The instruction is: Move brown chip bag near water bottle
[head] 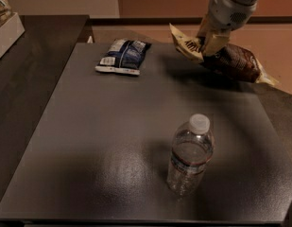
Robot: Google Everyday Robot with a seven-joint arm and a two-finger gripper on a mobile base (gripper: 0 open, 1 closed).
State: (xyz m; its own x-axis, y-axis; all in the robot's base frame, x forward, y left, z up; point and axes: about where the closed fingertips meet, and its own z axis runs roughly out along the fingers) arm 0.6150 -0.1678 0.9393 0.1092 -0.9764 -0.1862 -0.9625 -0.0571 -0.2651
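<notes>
- Bench (89,164): dark grey flat top, fills most of the view. It carries two things directly and sits under the third.
- Darker counter (37,79): butts against the bench's left edge and runs to the back wall.
- My arm (230,6): light grey, comes in from the top right corner and angles down over the bench's far right corner.
- Brown chip bag (235,63): at the far right corner and tilted. The cream end band is up and points left toward the bench's middle. The dark brown body slopes down to the right, and its tail end hangs past the bench edge. It casts a shadow on the bench just below.
- Water bottle (189,150): clear, upright, white cap on, thin dark label band round the ribbed body. It stands at near right of centre, well apart from the brown chip bag, with open bench between them.
- Blue-and-white snack bag (123,56): lies flat at far centre-left, apart from both the bottle and the brown chip bag.
- My gripper (208,45): above the far right corner, pointing down. The jaws are clamped on the brown chip bag where the cream band meets the brown body.
- White box (6,32): at the far left edge on the darker counter, only partly in view. I can't read what sits on it.
</notes>
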